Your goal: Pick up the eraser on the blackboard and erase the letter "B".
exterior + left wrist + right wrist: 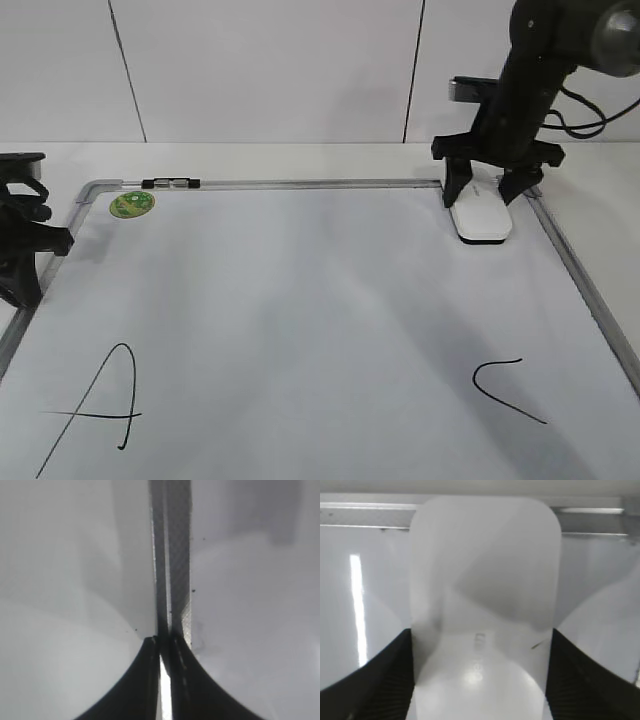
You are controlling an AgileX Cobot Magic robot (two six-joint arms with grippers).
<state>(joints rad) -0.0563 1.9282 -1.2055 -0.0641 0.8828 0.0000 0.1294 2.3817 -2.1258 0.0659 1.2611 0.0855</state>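
Observation:
The blackboard (300,290) is a white dry-erase board with a silver frame, lying flat. The white eraser (482,218) rests on it at the far right corner. My right gripper (487,190) reaches down over it, one finger pressed against each long side. In the right wrist view the eraser (482,580) fills the space between the fingers of the right gripper (481,635). The letter "B" does not show in any view; the board between "A" and "C" is blank. My left gripper (20,250) is shut and empty at the board's left edge.
A black "A" (100,400) is at the near left and a "C" (505,388) at the near right. A round green magnet (131,204) sits at the far left corner. A small dark clip (170,183) lies on the far frame. The left wrist view shows the frame rail (172,555).

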